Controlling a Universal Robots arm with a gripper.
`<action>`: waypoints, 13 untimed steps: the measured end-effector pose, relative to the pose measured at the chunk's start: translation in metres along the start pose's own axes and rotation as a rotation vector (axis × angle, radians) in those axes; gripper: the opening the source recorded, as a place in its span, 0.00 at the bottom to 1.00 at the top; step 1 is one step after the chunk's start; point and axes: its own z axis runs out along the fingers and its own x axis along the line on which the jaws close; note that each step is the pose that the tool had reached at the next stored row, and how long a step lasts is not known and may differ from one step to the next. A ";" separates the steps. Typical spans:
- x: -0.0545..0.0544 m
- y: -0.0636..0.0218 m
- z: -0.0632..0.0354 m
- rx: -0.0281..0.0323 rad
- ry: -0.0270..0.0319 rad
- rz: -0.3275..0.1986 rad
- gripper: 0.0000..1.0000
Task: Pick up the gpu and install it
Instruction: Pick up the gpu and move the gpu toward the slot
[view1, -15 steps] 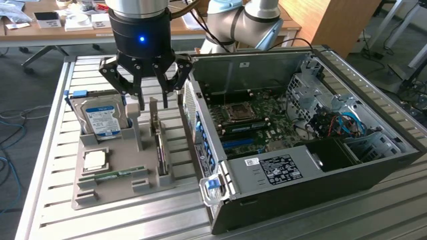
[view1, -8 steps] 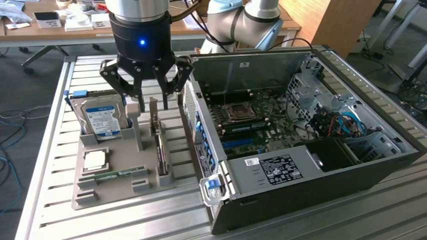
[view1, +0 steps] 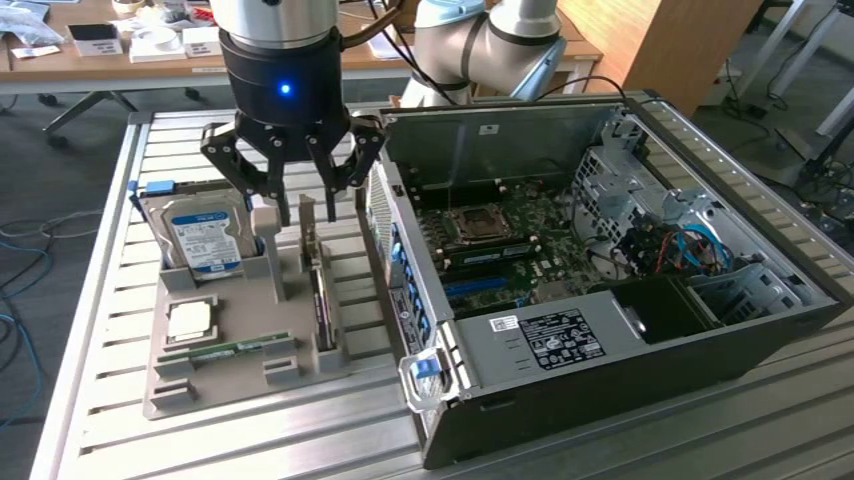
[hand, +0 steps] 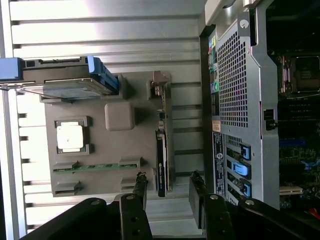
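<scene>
One gpu (view1: 320, 305) was slotted on edge along the tray (view1: 227, 385) edge nearest the computer case (view1: 601, 375), top exposed for grasping; gripper (view1: 296, 205) was positioned above it, spread open, empty.

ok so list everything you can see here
table: one, silvery slats, under everything
computer case: one, dark, open, on table
holder: one, grey, beside case
gpu: one, dark, on edge in holder
hard drive: one, silver, blue-white label, upright in holder
processor: one, silvery, flat in holder
memory stick: one, green, on edge in holder
tool: one, black, open, above gpu
</scene>
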 end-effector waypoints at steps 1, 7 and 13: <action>0.000 0.0000 0.0000 -0.0001 0.0000 0.000 0.47; 0.000 -0.0001 0.0021 0.0000 0.0000 0.000 0.47; 0.000 -0.0002 0.0054 -0.0001 0.0000 0.000 0.47</action>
